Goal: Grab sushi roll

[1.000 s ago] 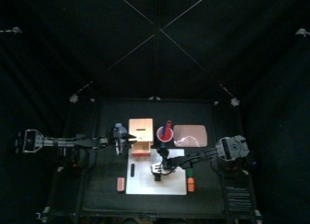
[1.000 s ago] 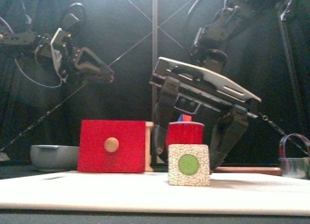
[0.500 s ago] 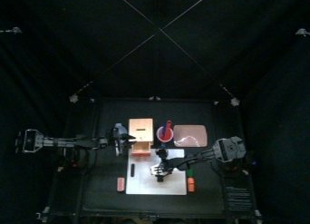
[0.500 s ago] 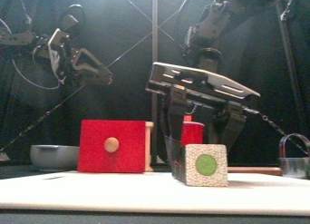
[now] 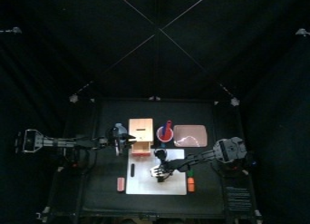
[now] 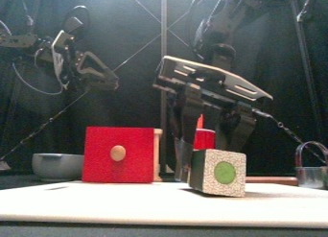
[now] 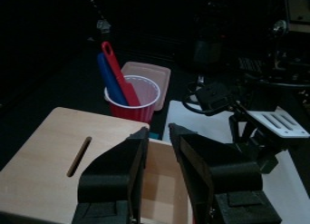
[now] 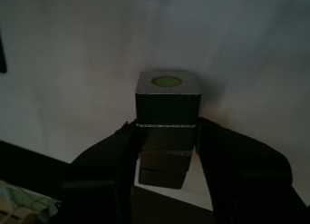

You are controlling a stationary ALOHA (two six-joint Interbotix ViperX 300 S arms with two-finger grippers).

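From above, the right hand [image 5: 157, 172] sits low over the desk's [image 5: 133, 206] front middle; from the front the sushi roll [image 6: 218, 174] tilts between its jaws; its wrist view shows them apparently clamped on it, so lift straight, gripping steadily; the left hand [image 7: 161, 146] rests empty, jaws parted.

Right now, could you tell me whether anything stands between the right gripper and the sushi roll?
Nothing visible does: the jaws of the right gripper close on the dark sides of the sushi roll. The red box stands off to one side.
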